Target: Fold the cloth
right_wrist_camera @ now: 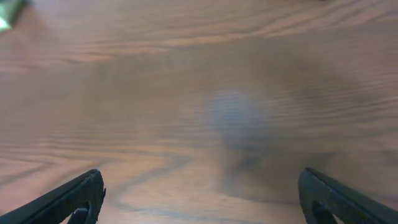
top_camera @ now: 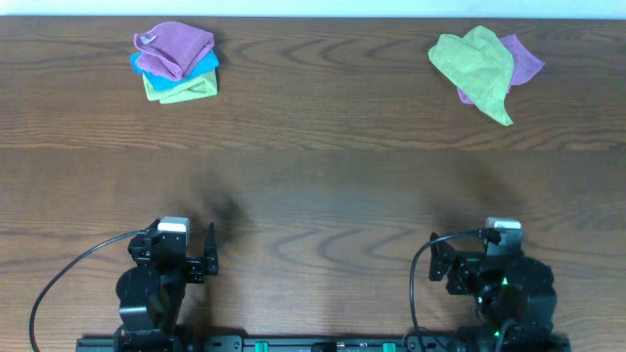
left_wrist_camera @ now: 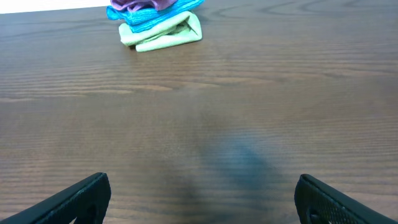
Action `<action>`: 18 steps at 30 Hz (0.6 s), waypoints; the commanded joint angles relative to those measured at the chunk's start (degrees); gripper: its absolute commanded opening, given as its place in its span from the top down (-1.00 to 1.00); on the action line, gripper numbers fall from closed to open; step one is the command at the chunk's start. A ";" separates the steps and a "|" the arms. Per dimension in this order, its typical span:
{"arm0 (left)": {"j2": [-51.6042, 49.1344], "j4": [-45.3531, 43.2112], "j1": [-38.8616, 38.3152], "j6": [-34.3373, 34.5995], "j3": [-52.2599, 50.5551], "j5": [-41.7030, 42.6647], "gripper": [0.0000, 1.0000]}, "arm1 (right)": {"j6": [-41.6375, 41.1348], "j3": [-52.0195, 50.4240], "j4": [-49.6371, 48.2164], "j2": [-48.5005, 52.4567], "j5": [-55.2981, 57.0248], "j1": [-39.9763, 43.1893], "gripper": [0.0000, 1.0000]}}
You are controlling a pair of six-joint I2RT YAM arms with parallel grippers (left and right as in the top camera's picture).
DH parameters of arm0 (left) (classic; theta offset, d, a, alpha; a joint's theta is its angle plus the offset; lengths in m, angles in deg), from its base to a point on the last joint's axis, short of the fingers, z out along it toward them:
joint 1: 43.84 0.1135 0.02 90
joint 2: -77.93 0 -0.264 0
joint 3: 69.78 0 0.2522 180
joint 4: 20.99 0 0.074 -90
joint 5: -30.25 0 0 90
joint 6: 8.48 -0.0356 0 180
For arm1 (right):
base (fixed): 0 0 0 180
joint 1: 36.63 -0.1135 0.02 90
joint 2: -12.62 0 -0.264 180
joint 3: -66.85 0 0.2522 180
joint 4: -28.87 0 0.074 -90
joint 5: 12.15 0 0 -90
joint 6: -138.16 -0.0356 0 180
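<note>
Overhead caught everything: the cloth [top_camera: 176, 45], purple and crumpled, sat atop a blue cloth [top_camera: 203, 63] and a green cloth [top_camera: 184, 93] at the table's [top_camera: 313, 176] 11 o'clock. A pale tag [top_camera: 142, 40] showed at its edge, too small to read. At 1 o'clock a second green cloth [top_camera: 477, 66] lay over another purple cloth [top_camera: 526, 59]. The left wrist saw only the stack, the cloth clipped by the frame's top. The right wrist got blurred wood and a green sliver [right_wrist_camera: 7, 14] at its 10 o'clock corner. Down at 8 o'clock, the left end effector [left_wrist_camera: 202, 190] was released, fingers wide, well apart from the cloth. The right end effector [right_wrist_camera: 200, 183] was likewise spread, holding nothing.
</note>
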 commanded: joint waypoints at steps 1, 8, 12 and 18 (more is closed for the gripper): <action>0.59 0.31 -0.28 -1.03 -0.98 -0.42 -0.91 | 6.91 -2.21 -0.26 -2.16 2.23 1.03 -0.98; 0.59 0.31 -0.28 -1.01 -0.98 -0.42 -0.91 | 9.99 -5.46 0.17 -6.38 3.28 1.49 -0.98; 0.59 0.31 -0.28 -1.03 -0.98 -0.42 -0.91 | 11.02 -7.41 0.17 -8.11 3.30 1.51 -0.99; 0.59 0.31 -0.28 -1.03 -0.98 -0.42 -0.91 | 11.85 -9.64 0.17 -9.01 3.50 2.23 -0.98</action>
